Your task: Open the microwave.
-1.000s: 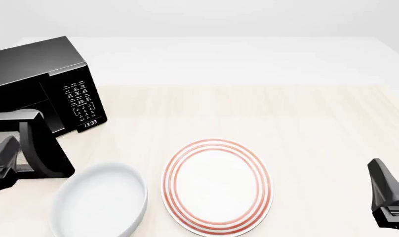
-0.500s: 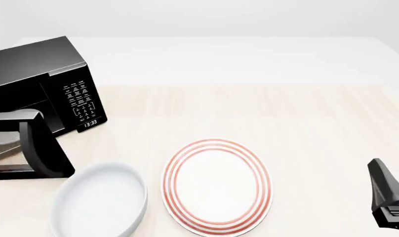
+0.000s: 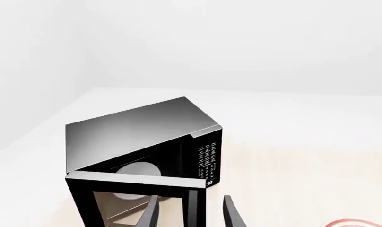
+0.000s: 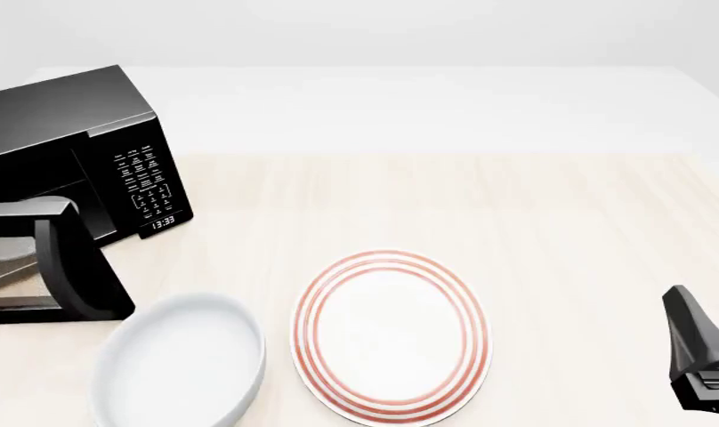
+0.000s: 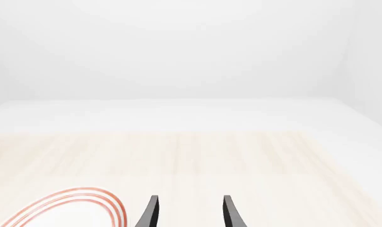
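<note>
Far left on the table point(image 4: 550, 187): microwave point(image 4: 68, 142), door point(image 4: 51, 258) swung wide toward the arms, so judged opened. Nearby, left gripper point(image 3: 191, 213) parted, holding nothing. Then bowl point(image 4: 181, 365), plate point(image 4: 390, 334). Far right, right gripper point(image 5: 189, 213) parted, empty, parked aside.

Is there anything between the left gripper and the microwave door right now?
Nothing visible. In the left wrist view the left gripper is open, with the edge of the microwave door directly ahead of its fingers and no object between them. The white bowl and striped plate sit off to the side.
</note>
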